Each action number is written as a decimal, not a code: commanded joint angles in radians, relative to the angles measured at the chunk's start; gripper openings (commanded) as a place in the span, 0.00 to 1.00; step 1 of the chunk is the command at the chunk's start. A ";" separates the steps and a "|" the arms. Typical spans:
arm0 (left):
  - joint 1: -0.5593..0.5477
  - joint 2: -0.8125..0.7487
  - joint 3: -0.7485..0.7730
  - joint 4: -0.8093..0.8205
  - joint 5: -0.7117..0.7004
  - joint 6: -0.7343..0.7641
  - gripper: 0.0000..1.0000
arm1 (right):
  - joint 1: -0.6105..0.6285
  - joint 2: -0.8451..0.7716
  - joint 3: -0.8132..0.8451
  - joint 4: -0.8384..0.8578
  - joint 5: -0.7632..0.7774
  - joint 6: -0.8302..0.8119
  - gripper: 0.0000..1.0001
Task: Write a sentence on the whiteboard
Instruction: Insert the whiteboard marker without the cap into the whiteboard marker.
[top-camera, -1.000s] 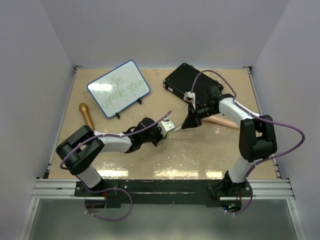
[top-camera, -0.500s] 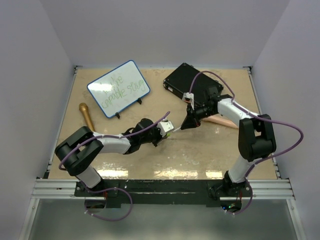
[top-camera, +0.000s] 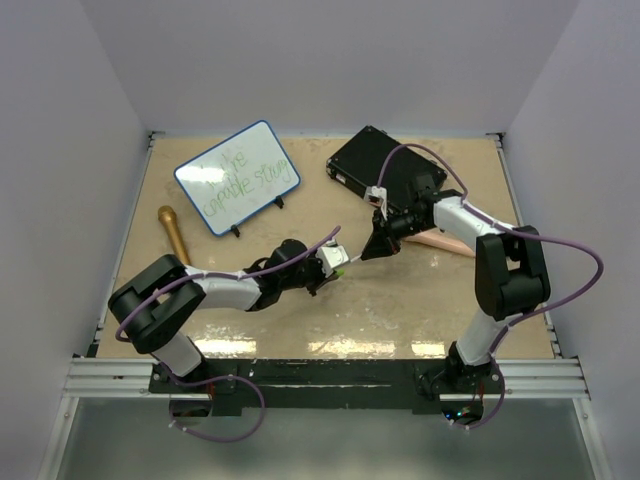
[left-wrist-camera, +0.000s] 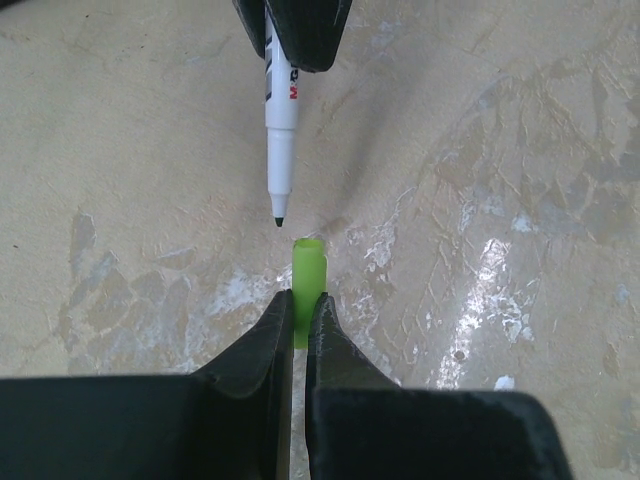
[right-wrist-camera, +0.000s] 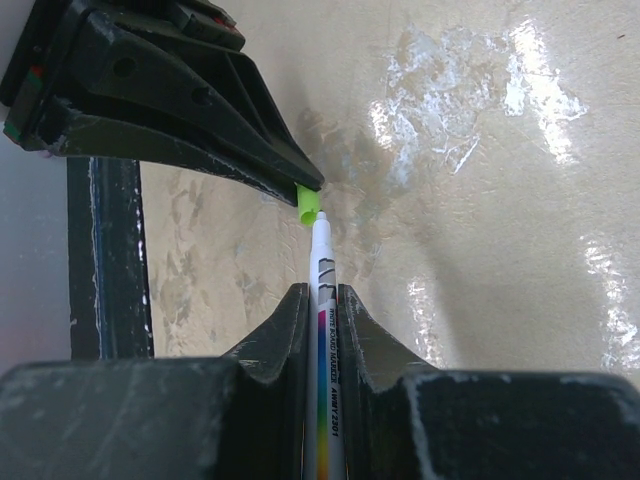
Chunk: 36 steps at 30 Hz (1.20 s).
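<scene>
The whiteboard (top-camera: 238, 177) stands tilted at the back left on small black feet, with the green sentence (top-camera: 240, 188) in two lines on it. My right gripper (top-camera: 372, 250) (right-wrist-camera: 320, 292) is shut on a white marker (right-wrist-camera: 325, 300) (left-wrist-camera: 280, 120) whose tip is bare. My left gripper (top-camera: 337, 262) (left-wrist-camera: 303, 300) is shut on the green cap (left-wrist-camera: 308, 275) (right-wrist-camera: 308, 204) (top-camera: 343, 268). The marker tip points at the cap's open end, a small gap apart, mid-table.
A black case (top-camera: 385, 170) lies at the back right behind the right arm. A gold microphone-like object (top-camera: 173, 230) lies left of the whiteboard. A pink flat piece (top-camera: 445, 242) lies under the right forearm. Walls enclose the table.
My left gripper with the cap has edged right toward the marker tip. The right gripper has hardly moved.
</scene>
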 joint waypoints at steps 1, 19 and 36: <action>-0.008 -0.031 -0.005 0.087 0.022 0.015 0.00 | 0.009 0.005 -0.004 0.012 0.004 0.006 0.00; -0.007 -0.012 0.016 0.059 -0.017 0.004 0.00 | 0.010 -0.001 -0.004 -0.019 0.007 -0.023 0.00; -0.008 0.001 0.019 0.065 -0.007 -0.005 0.00 | 0.010 0.007 0.001 -0.053 -0.012 -0.057 0.00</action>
